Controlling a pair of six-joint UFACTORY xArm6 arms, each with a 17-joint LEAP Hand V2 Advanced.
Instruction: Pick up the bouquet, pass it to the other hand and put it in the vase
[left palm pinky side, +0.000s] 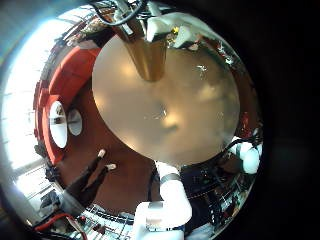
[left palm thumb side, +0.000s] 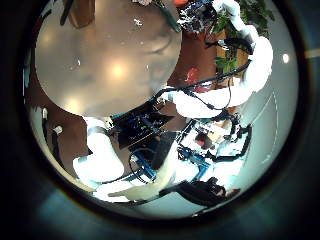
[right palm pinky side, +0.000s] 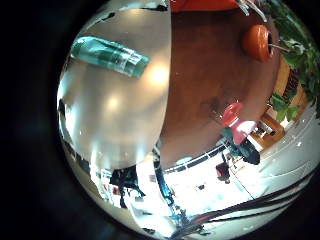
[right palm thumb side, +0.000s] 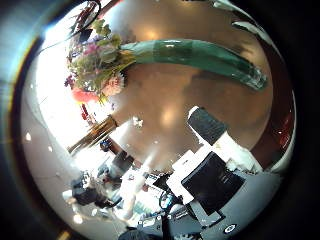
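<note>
The bouquet is shown with pink and pale blossoms among green leaves; its stems are seen in teal-green. The vase is coloured amber-brown, the round table pale tan, the floor reddish brown.

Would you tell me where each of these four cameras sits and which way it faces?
Left little finger side: on the left palm, facing the table and the vase; a white arm shows.
Left thumb side: same palm, facing the table and vase; a white arm shows.
Right little finger side: on the right palm, facing the bouquet lying on the table.
Right thumb side: same palm, over the bouquet; the right robot hand shows.
Shared: both right views see the bouquet, both left views the vase.
</note>
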